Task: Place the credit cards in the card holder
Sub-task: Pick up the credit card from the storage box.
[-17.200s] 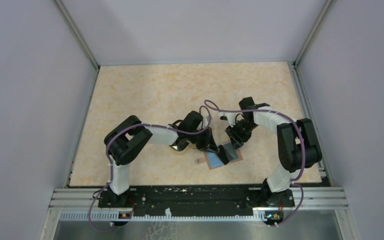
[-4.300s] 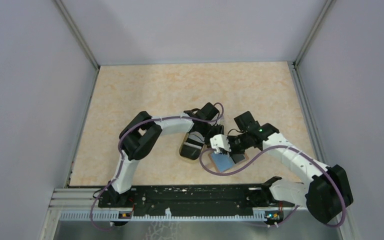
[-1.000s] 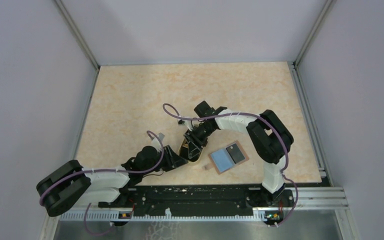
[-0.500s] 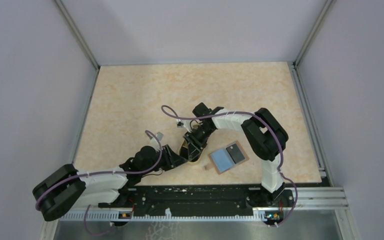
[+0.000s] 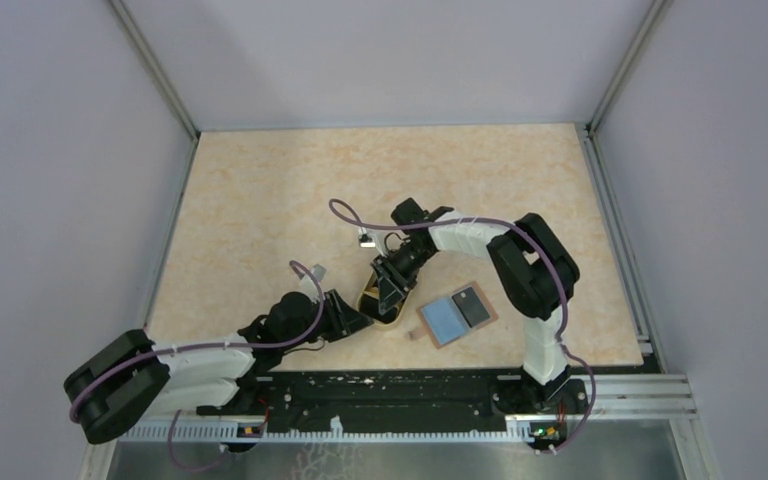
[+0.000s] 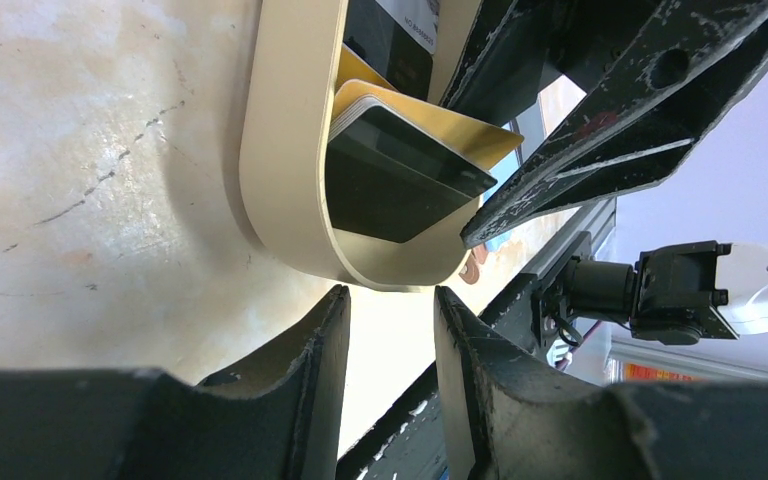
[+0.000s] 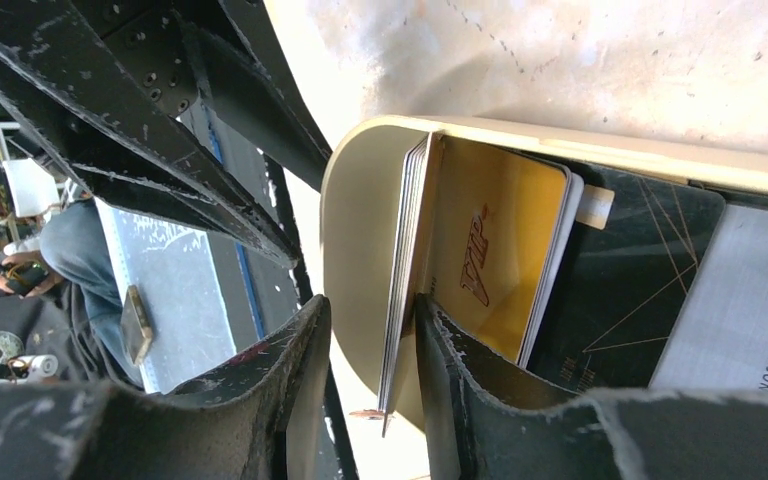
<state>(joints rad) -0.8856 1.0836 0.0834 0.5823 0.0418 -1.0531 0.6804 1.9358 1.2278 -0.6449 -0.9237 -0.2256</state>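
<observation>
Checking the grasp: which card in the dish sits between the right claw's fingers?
The right claw straddles the thin bunch seen edge-on near the end of the dish, not the yellow VIP card or the black gold-lined card facing the camera.

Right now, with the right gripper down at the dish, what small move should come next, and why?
Probably close the right gripper fully on the thin stack of credit cards. Its jaws straddle the stack's edge inside the dish, but a gap shows between one jaw and the cards, so nothing seems gripped yet.
</observation>
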